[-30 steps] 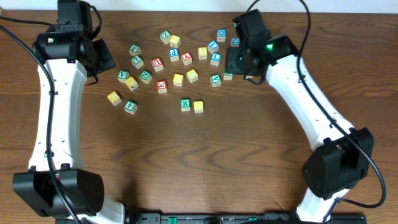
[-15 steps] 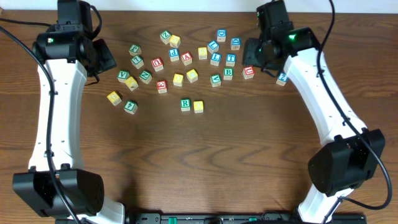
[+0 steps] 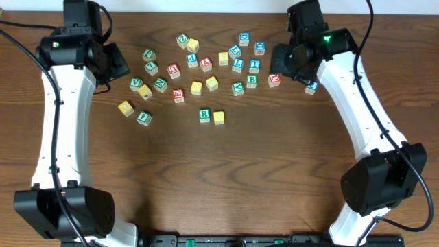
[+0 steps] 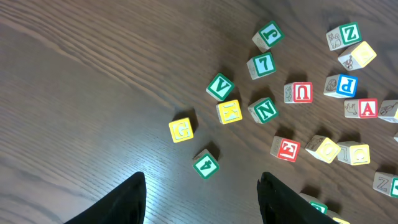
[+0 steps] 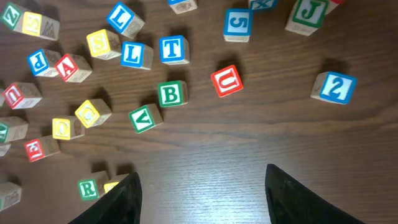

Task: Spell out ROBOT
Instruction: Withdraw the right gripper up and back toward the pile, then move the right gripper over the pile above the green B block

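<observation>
The green-framed R cube [image 3: 204, 115] sits in front of the cluster with a yellow cube [image 3: 219, 117] close on its right; both show at the lower left of the right wrist view, R [image 5: 88, 188]. The green B [image 5: 171, 93] [image 3: 252, 80] and blue T [image 5: 172, 48] [image 3: 254, 66] lie in the cluster. Two more yellow cubes [image 5: 93, 112] [image 5: 67, 128] lie left of B. My right gripper [image 5: 202, 175] [image 3: 282, 59] hangs open and empty above bare wood, right of B. At the far left, my left gripper [image 4: 202, 180] [image 3: 114, 65] is open and empty.
Several other letter and number cubes are scattered across the back: a red U [image 5: 226, 81], a blue 2 [image 5: 334, 87], a green V [image 5: 145, 118], a green 4 [image 4: 206, 163] and a yellow cube [image 4: 181, 130] near the left gripper. Bare wood [image 3: 226, 171] lies in front of R.
My right gripper has moved right and back, off the cluster, uncovering the B and red U cubes, and its jaws have spread a little wider. The left arm has not moved.
</observation>
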`<state>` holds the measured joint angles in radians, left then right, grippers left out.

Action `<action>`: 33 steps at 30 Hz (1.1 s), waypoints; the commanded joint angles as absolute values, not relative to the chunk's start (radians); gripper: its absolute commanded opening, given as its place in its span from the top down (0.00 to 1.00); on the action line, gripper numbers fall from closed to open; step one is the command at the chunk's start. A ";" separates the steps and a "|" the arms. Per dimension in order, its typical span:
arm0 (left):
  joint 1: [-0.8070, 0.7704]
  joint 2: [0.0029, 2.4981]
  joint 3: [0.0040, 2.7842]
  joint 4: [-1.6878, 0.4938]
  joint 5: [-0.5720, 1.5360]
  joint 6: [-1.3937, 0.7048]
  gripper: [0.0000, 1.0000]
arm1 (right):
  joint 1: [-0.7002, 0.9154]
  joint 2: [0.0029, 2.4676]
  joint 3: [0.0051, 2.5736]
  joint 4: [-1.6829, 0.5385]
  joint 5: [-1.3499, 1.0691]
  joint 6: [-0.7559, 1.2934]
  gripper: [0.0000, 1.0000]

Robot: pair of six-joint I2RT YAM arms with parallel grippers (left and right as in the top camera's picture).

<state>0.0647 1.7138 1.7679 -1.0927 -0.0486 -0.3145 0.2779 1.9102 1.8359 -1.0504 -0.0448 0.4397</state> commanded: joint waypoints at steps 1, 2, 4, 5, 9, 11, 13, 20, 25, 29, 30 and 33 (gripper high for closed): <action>0.066 1.725 1.771 -1.095 -0.037 -0.319 0.43 | 0.296 1.902 1.853 -1.050 -0.094 0.440 0.43; 0.066 1.725 1.771 -1.095 -0.037 -0.319 0.43 | 0.301 1.902 1.853 -1.050 -0.097 0.440 0.42; 0.066 1.725 1.771 -1.095 -0.037 -0.319 0.43 | 0.313 1.902 1.853 -1.050 -0.097 0.440 0.42; 0.066 1.725 1.771 -1.095 -0.037 -0.319 0.43 | 0.319 1.902 1.853 -1.051 -0.097 0.440 0.42; 0.066 1.725 1.771 -1.095 -0.037 -0.319 0.43 | 0.336 1.902 1.853 -1.050 -0.101 0.440 0.42; 0.066 1.725 1.771 -1.096 -0.037 -0.319 0.43 | 0.340 1.902 1.853 -1.047 -0.101 0.441 0.43; 0.066 1.725 1.771 -1.097 -0.037 -0.319 0.43 | 0.341 1.902 1.853 -1.040 -0.107 0.440 0.44; 0.066 1.725 1.771 -1.091 -0.038 -0.319 0.43 | 0.341 1.908 1.854 -0.961 -0.131 0.440 0.44; 0.066 1.725 1.771 -1.092 -0.038 -0.319 0.43 | 0.345 1.953 1.909 -0.905 -0.133 0.417 0.43; 0.066 1.725 1.771 -1.092 -0.038 -0.319 0.43 | 0.360 2.046 2.026 -0.905 -0.129 0.397 0.43; 0.066 1.725 1.771 -1.093 -0.038 -0.319 0.43 | 0.367 2.074 2.056 -0.905 -0.122 0.395 0.43; 0.066 1.725 1.771 -1.097 -0.038 -0.319 0.43 | 0.389 2.143 2.115 -0.902 -0.068 0.395 0.43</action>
<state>0.0647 1.7138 1.7679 -1.0927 -0.0399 -0.3145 0.3565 2.0705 2.0624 -0.9005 -0.1127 0.4156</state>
